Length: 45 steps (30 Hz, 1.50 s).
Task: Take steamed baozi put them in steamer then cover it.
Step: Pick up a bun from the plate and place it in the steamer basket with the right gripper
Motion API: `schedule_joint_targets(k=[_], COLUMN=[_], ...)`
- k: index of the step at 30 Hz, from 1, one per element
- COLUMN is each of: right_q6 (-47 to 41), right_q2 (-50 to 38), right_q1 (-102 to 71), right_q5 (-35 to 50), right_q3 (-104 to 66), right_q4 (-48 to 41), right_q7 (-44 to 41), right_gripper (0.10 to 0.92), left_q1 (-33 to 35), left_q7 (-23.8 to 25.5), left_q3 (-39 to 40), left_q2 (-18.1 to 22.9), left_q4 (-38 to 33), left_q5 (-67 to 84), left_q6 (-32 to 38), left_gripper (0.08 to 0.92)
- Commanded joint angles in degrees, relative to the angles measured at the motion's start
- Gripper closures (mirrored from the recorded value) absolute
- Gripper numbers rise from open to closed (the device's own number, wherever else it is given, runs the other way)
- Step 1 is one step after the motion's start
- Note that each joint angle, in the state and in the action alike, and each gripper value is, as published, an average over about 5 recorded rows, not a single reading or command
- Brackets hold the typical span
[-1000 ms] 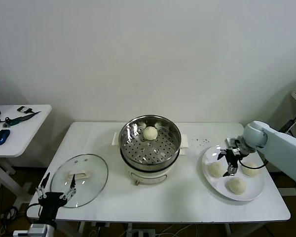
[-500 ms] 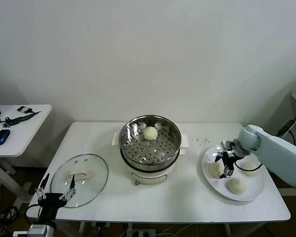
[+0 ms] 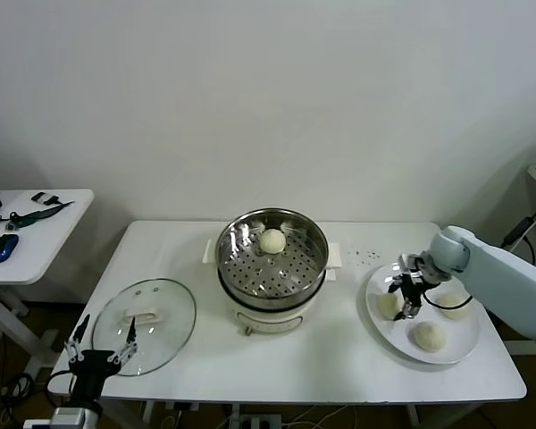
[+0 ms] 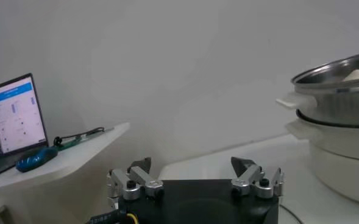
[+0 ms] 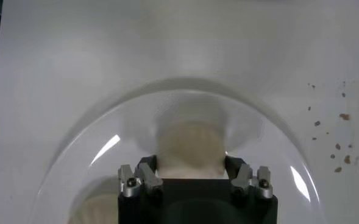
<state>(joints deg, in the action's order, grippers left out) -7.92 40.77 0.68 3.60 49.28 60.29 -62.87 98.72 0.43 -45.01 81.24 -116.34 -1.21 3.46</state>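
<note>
Right gripper (image 3: 400,301): fingers spread either side of a cream-white round dough bun (image 5: 190,148) on the flat white plate (image 3: 464,345), positioned to pinch.
Left gripper (image 4: 194,182): spread, idle near the round clear glass lid (image 3: 145,313).
Shiny steel steamer (image 3: 272,260): uncovered for loading.

Pretty even, soft indoor light in the head view, with the white wall (image 3: 268,98) fading a bit darker toward the corners and bright glints on the steel pot (image 3: 271,255). The wrist views are dimmer and hazier (the bun (image 5: 190,146) looks soft and smeared), with glare streaks on the plate (image 5: 106,152).
</note>
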Motion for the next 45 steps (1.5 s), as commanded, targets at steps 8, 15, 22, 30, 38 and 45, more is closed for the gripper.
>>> schedule_joint_targets(k=[8, 15, 22, 30, 38, 45], right_q6=[-0.01, -2.18, -6.82, -11.04, -13.54, -14.05], right_q2=[0.46, 9.41, 18.61, 28.11, 35.19, 38.8], right_q1=[33.91, 49.65, 52.4, 47.72, 41.31, 35.76], right_q5=[18.83, 31.95, 41.71, 45.58, 45.46, 43.27], right_q3=[24.04, 36.16, 38.71, 37.55, 37.69, 37.67], right_q4=[-0.15, -0.77, 1.79, 4.02, 4.19, 1.77], right_q7=[-1.05, -1.12, 1.38, 7.23, 11.86, 13.83], right_gripper=[0.321, 0.321, 0.321, 0.32, 0.321, 0.313], left_q1=[0.08, -0.41, -0.59, -0.38, -0.29, -0.5], left_q7=[0.06, 0.19, 0.23, 0.26, 0.3, 0.33], left_q3=[0.66, 1.99, 3.24, 4.06, 3.98, 3.86], left_q2=[0.06, 0.26, -0.13, -0.33, -0.43, -0.27], left_q4=[-0.71, -0.78, -1.61, -2.01, -2.01, -2.05], left_q5=[-0.07, -0.38, -0.52, -0.42, -0.41, -0.53], left_q6=[-0.15, -0.21, -0.08, 0.25, 0.29, 0.13], left_gripper=[0.177, 0.177, 0.177, 0.177, 0.177, 0.177])
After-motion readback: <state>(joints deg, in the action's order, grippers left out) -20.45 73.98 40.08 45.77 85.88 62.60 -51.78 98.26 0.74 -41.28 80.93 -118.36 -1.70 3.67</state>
